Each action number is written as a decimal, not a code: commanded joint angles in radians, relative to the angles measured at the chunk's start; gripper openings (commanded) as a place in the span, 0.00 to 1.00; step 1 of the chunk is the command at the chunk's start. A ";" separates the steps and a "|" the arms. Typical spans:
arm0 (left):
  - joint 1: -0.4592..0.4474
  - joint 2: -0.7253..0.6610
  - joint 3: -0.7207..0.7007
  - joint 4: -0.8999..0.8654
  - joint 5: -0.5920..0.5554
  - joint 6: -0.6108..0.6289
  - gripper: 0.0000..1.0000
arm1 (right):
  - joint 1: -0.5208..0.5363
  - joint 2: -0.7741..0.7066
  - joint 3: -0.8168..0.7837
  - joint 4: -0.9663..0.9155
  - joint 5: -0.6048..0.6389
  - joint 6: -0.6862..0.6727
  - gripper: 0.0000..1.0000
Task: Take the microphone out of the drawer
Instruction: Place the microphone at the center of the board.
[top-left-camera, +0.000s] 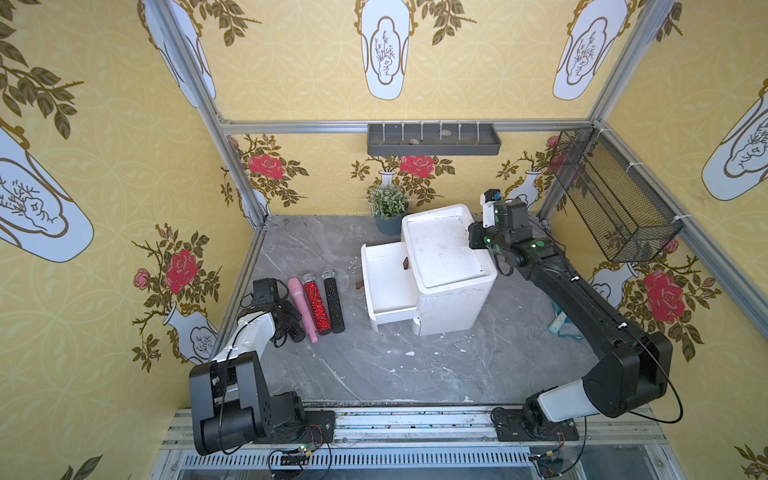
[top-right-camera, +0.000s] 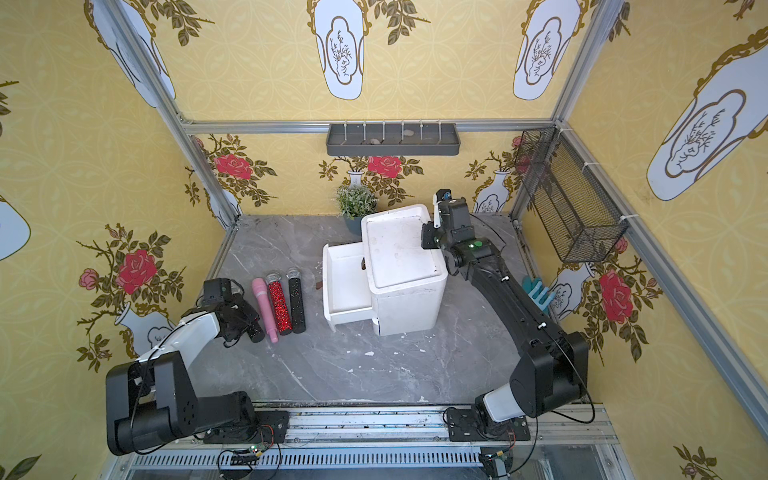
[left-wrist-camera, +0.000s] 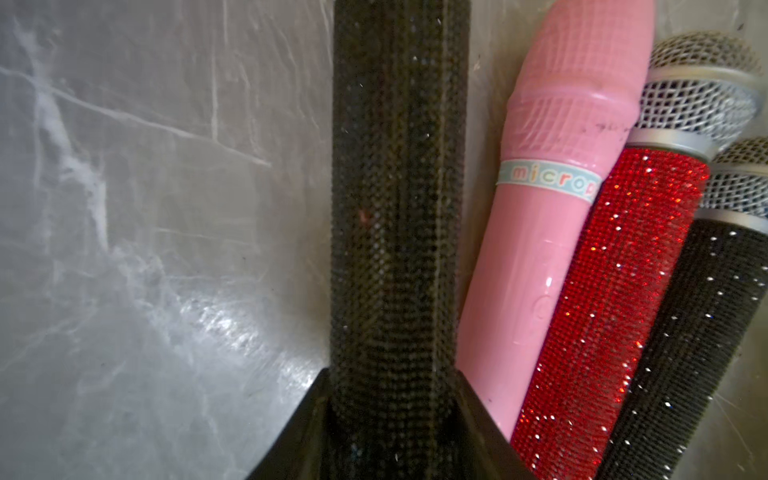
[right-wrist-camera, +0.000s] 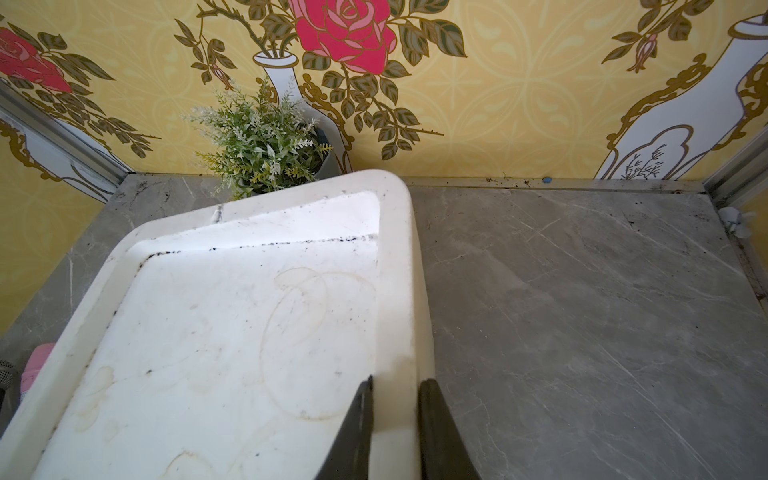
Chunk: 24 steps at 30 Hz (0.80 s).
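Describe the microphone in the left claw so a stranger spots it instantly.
Left of the white cabinet, four microphones line the grey table. It is the black microphone at the row's outer end, beside the pink microphone; the other black microphone lies free beside the red microphone.

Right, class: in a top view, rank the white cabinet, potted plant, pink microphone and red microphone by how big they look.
1. white cabinet
2. potted plant, partly hidden behind the cabinet
3. pink microphone and red microphone: too alike to rank; pink longer, red thicker.
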 joint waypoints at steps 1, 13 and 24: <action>0.001 0.013 -0.010 0.040 0.016 0.000 0.33 | -0.003 0.011 -0.016 -0.171 -0.013 0.009 0.15; 0.001 0.058 -0.017 0.054 0.035 -0.006 0.46 | -0.003 0.008 -0.010 -0.177 -0.012 0.010 0.15; 0.001 0.037 -0.006 0.026 0.031 -0.006 0.58 | -0.003 0.013 0.002 -0.182 -0.012 0.006 0.15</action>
